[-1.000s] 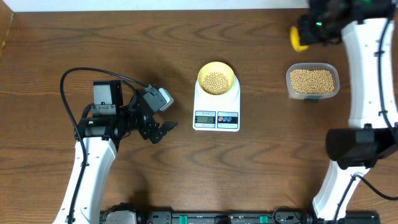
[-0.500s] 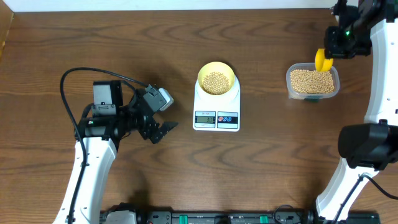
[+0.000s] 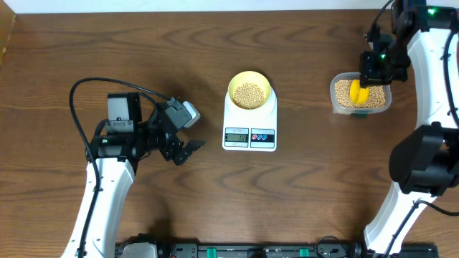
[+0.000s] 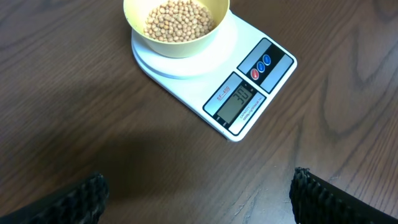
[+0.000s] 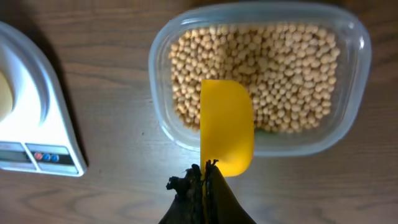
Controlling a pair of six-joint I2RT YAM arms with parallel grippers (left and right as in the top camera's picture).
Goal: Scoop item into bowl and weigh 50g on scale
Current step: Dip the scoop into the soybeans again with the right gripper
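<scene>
— Where is the scale (image 3: 249, 123) on your tabletop (image 3: 143, 57)?
— In the middle, display on its near edge. The bowl (image 3: 232, 87) stands on its far part, with grains (image 3: 249, 93) in it.
— And to the right?
— The tub (image 3: 334, 97) holding more grains, level with the bowl and well apart from the scale. The scoop (image 3: 358, 92) is over the tub. Your left end effector (image 3: 188, 148) is left of the scale.

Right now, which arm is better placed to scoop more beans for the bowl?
Right. The right claw holds the yellow scoop over the tub of beans; the left claw hangs open and empty left of the scale.
</scene>
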